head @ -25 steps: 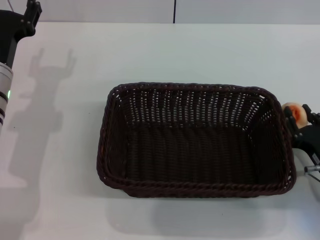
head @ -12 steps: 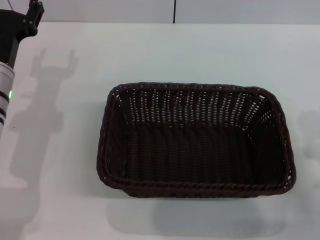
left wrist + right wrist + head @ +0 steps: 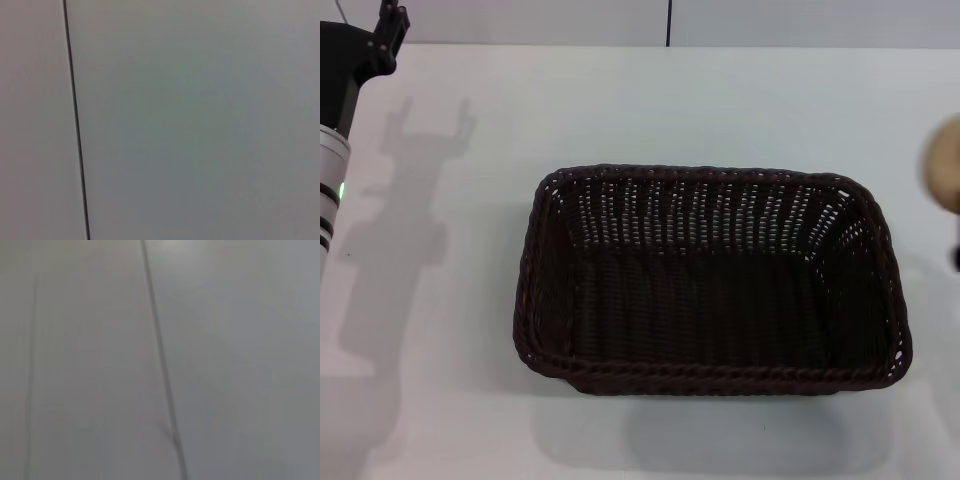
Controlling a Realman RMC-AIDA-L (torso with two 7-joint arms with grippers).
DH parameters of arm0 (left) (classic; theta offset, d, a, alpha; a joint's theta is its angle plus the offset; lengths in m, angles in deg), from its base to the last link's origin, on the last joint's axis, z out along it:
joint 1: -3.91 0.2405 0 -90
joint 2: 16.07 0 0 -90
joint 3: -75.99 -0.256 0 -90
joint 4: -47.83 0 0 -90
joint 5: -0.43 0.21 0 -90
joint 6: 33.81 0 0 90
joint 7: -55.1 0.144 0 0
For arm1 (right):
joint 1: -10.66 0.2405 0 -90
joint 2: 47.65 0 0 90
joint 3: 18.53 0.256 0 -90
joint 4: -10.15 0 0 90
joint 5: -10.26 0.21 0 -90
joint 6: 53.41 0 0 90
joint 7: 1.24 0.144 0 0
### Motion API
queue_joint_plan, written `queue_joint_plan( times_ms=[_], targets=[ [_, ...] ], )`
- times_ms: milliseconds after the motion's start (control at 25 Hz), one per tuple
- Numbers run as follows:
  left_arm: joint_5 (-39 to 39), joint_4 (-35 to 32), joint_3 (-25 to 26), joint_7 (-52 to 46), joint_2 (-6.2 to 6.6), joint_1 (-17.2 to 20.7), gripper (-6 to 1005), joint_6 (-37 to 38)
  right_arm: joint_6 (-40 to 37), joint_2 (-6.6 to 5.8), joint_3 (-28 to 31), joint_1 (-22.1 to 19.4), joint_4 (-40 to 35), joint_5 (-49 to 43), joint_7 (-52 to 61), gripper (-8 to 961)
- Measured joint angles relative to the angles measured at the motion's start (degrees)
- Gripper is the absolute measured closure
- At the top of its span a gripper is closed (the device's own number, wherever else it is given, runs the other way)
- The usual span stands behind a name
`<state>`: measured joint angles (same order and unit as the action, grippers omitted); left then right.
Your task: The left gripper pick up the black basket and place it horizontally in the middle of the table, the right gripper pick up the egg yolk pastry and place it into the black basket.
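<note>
The black basket [image 3: 710, 280] lies lengthwise across the middle of the white table [image 3: 720, 100] and is empty inside. The left gripper [image 3: 388, 25] is parked at the far left corner, well away from the basket; its forked shadow on the table shows the fingers apart and empty. The egg yolk pastry [image 3: 945, 165] shows as a blurred cream shape at the right edge, lifted off the table to the right of the basket. Only a dark sliver of the right gripper [image 3: 956, 258] shows below it. Both wrist views show only a plain pale surface with a dark seam.
The silver-grey left arm with its green light [image 3: 330, 170] runs down the left edge. A dark vertical seam [image 3: 669, 22] marks the wall behind the table. White tabletop surrounds the basket on all sides.
The right gripper, beside the basket on the pastry a second ago, left the view, and now the pastry shows higher at the right edge. The basket and left arm have not moved.
</note>
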<state>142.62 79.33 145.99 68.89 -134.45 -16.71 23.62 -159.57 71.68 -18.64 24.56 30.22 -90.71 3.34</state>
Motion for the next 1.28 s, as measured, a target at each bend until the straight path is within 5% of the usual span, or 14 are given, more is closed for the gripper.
queue_joint_plan(
  times_ms=[280, 640, 920, 1280],
  targets=[
    [0.0, 0.2, -0.2, 0.0, -0.11, 0.2, 202, 0.0, 8.8, -0.32, -2.7, 5.8, 0.3, -4.4, 4.3, 845],
    [-0.1, -0.2, 0.0, 0.0, 0.03, 0.2, 202, -0.1, 7.9, -0.34, -1.9, 4.4, -0.3, -4.4, 4.4, 561],
    [-0.3, -1.4, 0.3, -1.5, 0.19, 1.8, 202, 0.0, 4.8, -0.34, 8.0, -2.8, -4.2, -4.0, 5.2, 287],
    [-0.1, -4.0, 0.1, -5.8, 0.17, 3.9, 202, 1.8, 4.6, -0.21, 27.2, -12.0, -10.0, -3.1, 11.2, 161]
  ],
)
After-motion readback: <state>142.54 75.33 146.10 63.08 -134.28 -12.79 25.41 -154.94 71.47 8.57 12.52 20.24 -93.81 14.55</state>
